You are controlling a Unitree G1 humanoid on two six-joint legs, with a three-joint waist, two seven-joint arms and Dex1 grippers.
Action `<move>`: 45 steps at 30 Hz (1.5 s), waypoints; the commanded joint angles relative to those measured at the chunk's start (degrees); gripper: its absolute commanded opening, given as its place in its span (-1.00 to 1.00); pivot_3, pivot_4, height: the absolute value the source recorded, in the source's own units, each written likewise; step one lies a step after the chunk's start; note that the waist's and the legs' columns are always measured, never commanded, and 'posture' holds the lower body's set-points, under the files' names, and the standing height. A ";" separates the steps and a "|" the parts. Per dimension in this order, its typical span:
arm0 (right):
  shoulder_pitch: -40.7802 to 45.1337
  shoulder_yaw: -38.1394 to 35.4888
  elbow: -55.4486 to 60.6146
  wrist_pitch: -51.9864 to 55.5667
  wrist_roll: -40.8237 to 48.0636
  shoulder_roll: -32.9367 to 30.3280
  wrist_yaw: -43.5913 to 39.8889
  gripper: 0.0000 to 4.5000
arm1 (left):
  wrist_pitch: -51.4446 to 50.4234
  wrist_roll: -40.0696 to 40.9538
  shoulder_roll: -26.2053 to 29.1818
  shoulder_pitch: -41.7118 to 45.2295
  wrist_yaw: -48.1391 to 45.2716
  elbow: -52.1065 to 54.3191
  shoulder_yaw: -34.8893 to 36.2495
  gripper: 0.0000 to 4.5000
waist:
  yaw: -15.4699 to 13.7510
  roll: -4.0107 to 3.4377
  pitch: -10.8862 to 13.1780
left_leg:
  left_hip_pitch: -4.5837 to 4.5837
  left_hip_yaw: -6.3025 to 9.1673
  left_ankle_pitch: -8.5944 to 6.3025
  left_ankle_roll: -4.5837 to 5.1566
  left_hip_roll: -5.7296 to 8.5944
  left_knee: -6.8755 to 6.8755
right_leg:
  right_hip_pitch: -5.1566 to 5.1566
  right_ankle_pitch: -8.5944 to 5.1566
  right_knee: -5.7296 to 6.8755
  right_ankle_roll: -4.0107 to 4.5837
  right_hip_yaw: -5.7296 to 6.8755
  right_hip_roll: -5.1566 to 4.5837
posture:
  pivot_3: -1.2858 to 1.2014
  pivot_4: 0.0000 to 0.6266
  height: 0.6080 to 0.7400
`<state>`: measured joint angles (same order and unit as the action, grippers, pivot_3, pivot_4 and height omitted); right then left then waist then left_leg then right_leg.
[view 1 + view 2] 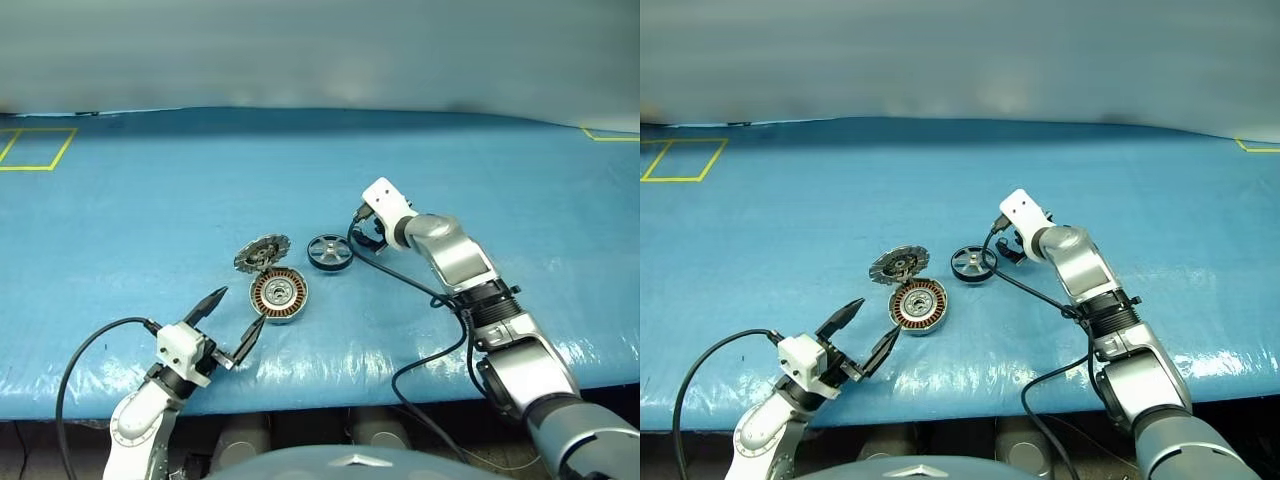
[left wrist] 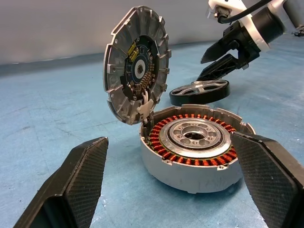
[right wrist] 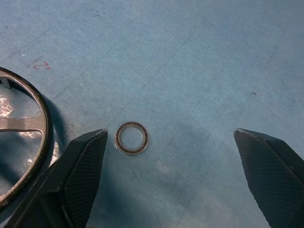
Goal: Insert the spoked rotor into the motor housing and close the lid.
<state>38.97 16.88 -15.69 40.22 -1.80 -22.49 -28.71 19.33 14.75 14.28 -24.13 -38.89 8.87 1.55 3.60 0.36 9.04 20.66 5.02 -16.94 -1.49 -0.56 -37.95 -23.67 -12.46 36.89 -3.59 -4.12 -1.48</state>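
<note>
Left gripper (image 1: 230,313): fingers spread wide, empty, near the table's front edge, pointing at the motor housing (image 1: 278,295). Housing: on the blue table cover (image 1: 150,220), copper windings exposed. Lid (image 1: 262,253): hinged upright at the housing's far edge. Spoked rotor (image 1: 329,251): flat, right of the lid. Thin ring (image 3: 132,137): beside the rotor. Right gripper (image 1: 368,234): fingers apart, empty, just right of the rotor.

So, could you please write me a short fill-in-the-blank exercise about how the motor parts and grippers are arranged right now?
1. The lid stands ____ on its hinge at the motor housing edge.
2. The spoked rotor lies on the blue ____, apart from the housing.
3. The fingers of the left gripper are ____, short of the housing.
4. The small ring lies beside the ____.

Missing words: open; table; open; rotor
</note>
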 commanded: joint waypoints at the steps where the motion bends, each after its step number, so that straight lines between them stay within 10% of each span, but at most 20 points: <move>1: 0.85 -0.93 -0.16 -1.66 -0.35 0.47 -0.56 1.00 | 1.89 1.15 0.46 -0.01 -0.40 -0.15 0.05 0.99 | -0.01 0.00 0.00 | 0.00 0.00 0.00 0.00 0.00 0.00 | 0.00 0.00 0.00 0.00 0.00 0.00 | 0.03 -0.52 1.00; 18: -1.48 -5.45 -5.27 -0.35 0.20 5.81 2.91 1.00 | -0.57 2.19 1.80 1.19 -0.62 0.48 -1.52 0.99 | 0.22 -0.02 0.00 | -0.06 0.00 0.00 0.00 -0.02 -0.01 | 0.03 0.00 0.04 0.00 0.00 0.01 | 0.03 -0.52 1.00; 22: -2.70 -6.18 -3.94 1.56 0.51 6.70 3.55 0.45 | -1.14 2.23 1.90 1.46 -0.26 0.76 -2.15 1.00 | 0.20 -0.03 -0.01 | -0.09 0.00 0.00 0.00 -0.01 -0.02 | 0.08 0.01 0.04 -0.01 0.00 0.01 | 0.03 -0.52 1.00; 31: -5.36 -7.07 -2.30 4.92 0.74 8.08 5.35 0.29 | -2.32 1.80 1.98 1.91 0.64 1.69 -2.93 1.00 | 0.07 -0.04 -0.06 | -0.10 0.02 0.00 0.00 -0.01 0.00 | 0.09 0.00 0.03 -0.01 0.00 0.01 | 0.03 -0.52 1.00; 38: -6.59 -8.51 -1.44 6.77 1.90 9.00 6.93 -0.67 | -3.69 1.73 2.04 1.87 1.19 3.02 -3.31 1.00 | -0.20 -0.05 -0.13 | -0.12 0.03 0.00 0.00 0.00 -0.04 | 0.16 -0.01 0.01 -0.01 0.00 0.01 | 0.03 -0.52 1.00; 45: -7.36 -8.40 0.18 6.40 1.74 8.92 8.34 -0.71 | -4.40 1.40 2.07 1.88 2.06 4.02 -3.82 1.00 | -0.35 -0.07 -0.15 | -0.12 0.04 0.00 0.00 0.01 -0.05 | 0.17 -0.04 0.01 0.04 0.00 0.01 | 0.03 -0.52 1.00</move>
<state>33.32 8.64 -14.32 44.50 1.12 -12.81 -21.75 14.98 16.33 16.01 -22.03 -37.19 9.95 -1.88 3.25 0.30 8.89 20.54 5.07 -16.94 -1.49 -0.55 -37.99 -23.50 -12.50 36.90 -3.56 -4.12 -1.48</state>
